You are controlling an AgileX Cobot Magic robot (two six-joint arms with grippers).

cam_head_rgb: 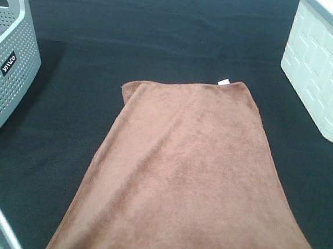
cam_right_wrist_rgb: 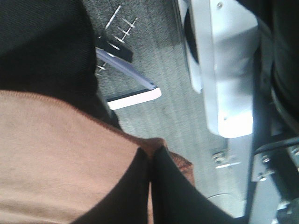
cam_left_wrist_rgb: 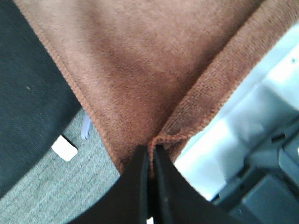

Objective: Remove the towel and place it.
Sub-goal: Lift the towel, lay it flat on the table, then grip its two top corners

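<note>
The left gripper point(cam_left_wrist_rgb: 150, 161) is pinched tight on a corner of the towel point(cam_head_rgb: 191, 179). Its two black jaws are pressed together on the hem. The right gripper point(cam_right_wrist_rgb: 152, 163) is pinched tight too, on another corner of the same towel. That makes two grippers, and each has a bit of towel in its jaws. Neither one shows in the high view.

There is one reddish-brown towel. Most of it lies flat in the middle of the black table cloth point(cam_head_rgb: 162, 37). Its near end runs off the bottom edge of the high view. One small white tag point(cam_head_rgb: 224, 82) sticks out at the far right corner.

There are two baskets. One grey basket point(cam_head_rgb: 7, 81) with lots of little holes stands at the left side. One white basket point(cam_head_rgb: 322, 80) stands at the right side. Both are apart from the towel.
</note>
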